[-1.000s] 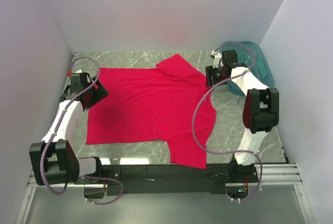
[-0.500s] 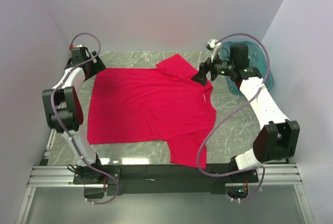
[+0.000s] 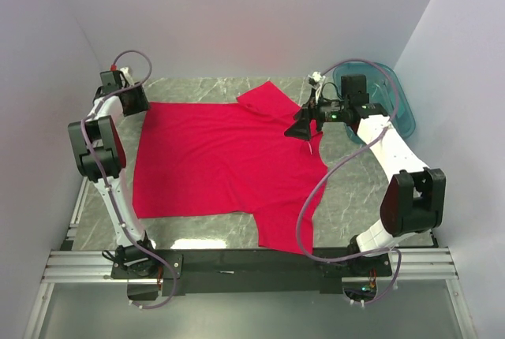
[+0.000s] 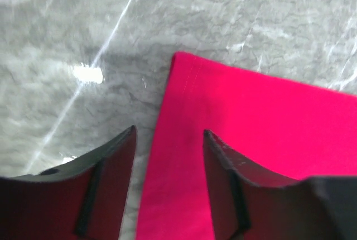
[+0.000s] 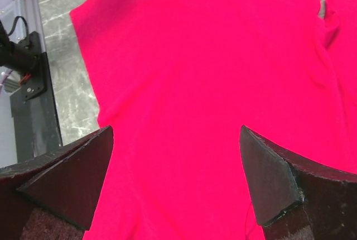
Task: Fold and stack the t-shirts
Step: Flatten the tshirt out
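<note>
L gripper [image 4: 168,134]: jaws part-open with nothing between them. They straddle the hem edge at the far-left corner of the t-shirt [image 4: 251,139], one finger over bare tabletop [image 4: 83,28], the other over cloth. R gripper [image 5: 175,134]: jaws fully apart, empty, hanging over red cloth. From overhead the R gripper [image 3: 302,128] sits by the far shoulder, next to the far sleeve. T-shirt [image 3: 221,165] lies spread flat mid-tabletop [image 3: 371,189], hem toward the left edge, neck toward the right, one sleeve toward the far edge and one toward the near edge. Change in the last sec: L gripper [image 3: 126,98] has gone from the hem's mid-length up to the far-left corner. R arm has lifted and turned its gripper over the shoulder. The cloth itself has not shifted. Assessment: both arms are now staged on the far long edge, prob. for the first lengthwise fold toward the near edge; no grasp made yet, no fold done. Not determinable: whether the L set of tips touches the cloth, since the wrist views give no height. Neck opening is masked by the R gripper. Contents of the teal bin [image 3: 398,102] at the far-right corner can't be made out. No second shirt is seen.
</note>
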